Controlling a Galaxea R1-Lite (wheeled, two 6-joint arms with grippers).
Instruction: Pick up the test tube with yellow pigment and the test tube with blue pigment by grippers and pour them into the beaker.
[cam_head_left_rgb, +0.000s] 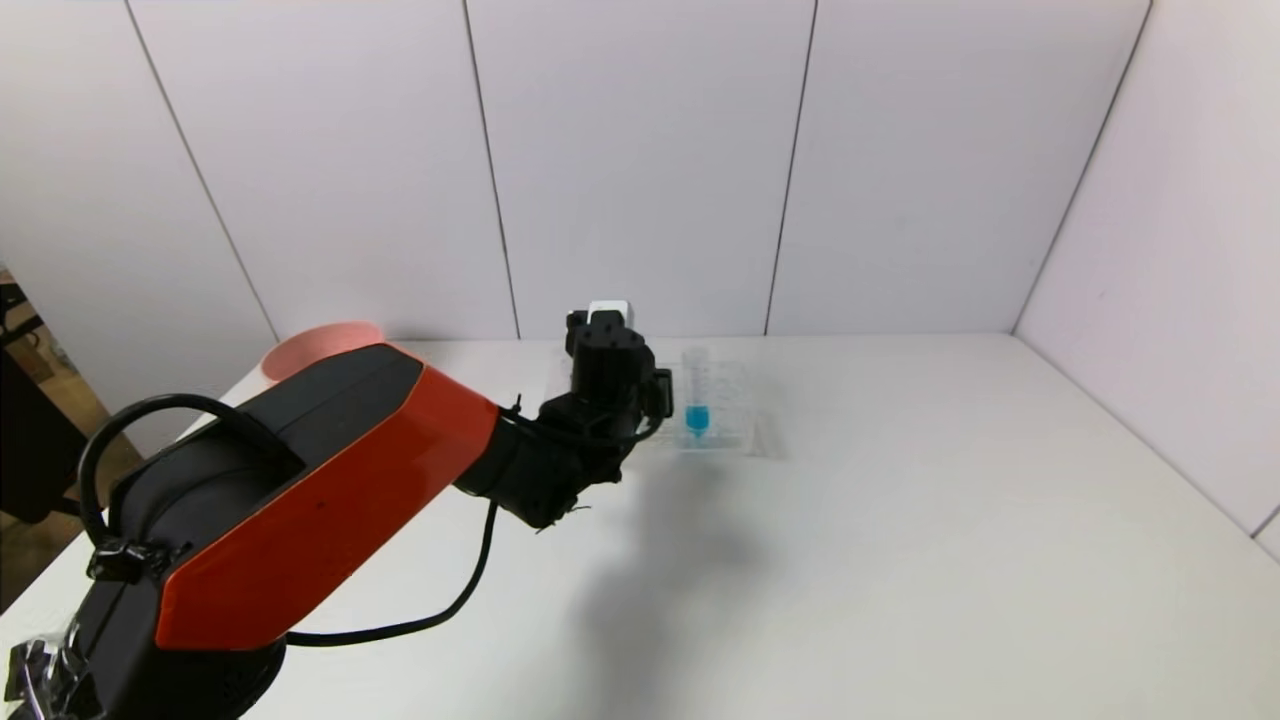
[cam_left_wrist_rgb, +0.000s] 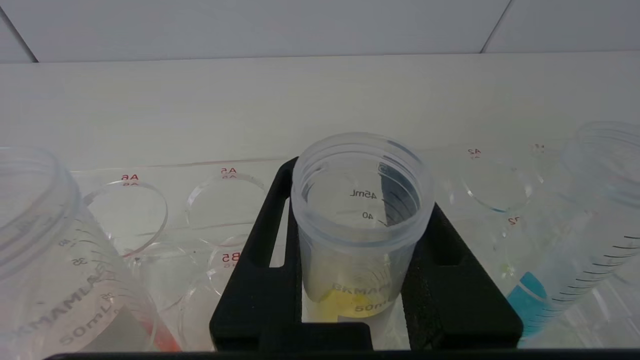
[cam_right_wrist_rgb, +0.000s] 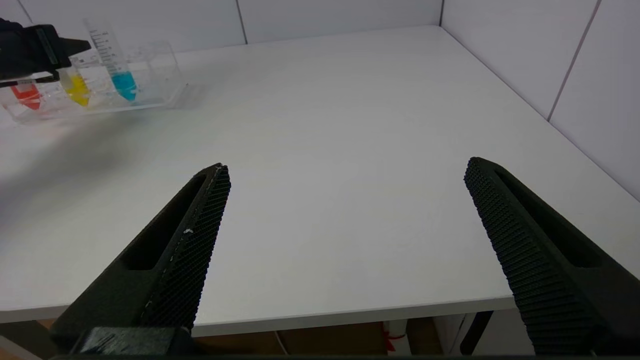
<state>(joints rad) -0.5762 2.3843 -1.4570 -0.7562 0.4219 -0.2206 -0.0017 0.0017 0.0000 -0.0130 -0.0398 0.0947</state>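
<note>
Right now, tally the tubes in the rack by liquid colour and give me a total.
Red tube: 1
Yellow tube, clamped in the left gripper jaws: 1
Blue tube: 1
Total: 3 tubes in the clear rack.

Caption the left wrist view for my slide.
Left gripper shut on clear yellow-liquid tube in transparent rack.

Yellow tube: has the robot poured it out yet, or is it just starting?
Just starting. Nothing is poured: the yellow tube sits in the rack with its liquid inside. The left gripper is shut on it. The blue tube waits in the rack and the right gripper hangs open. Both pours are left; no beaker shows.
</note>
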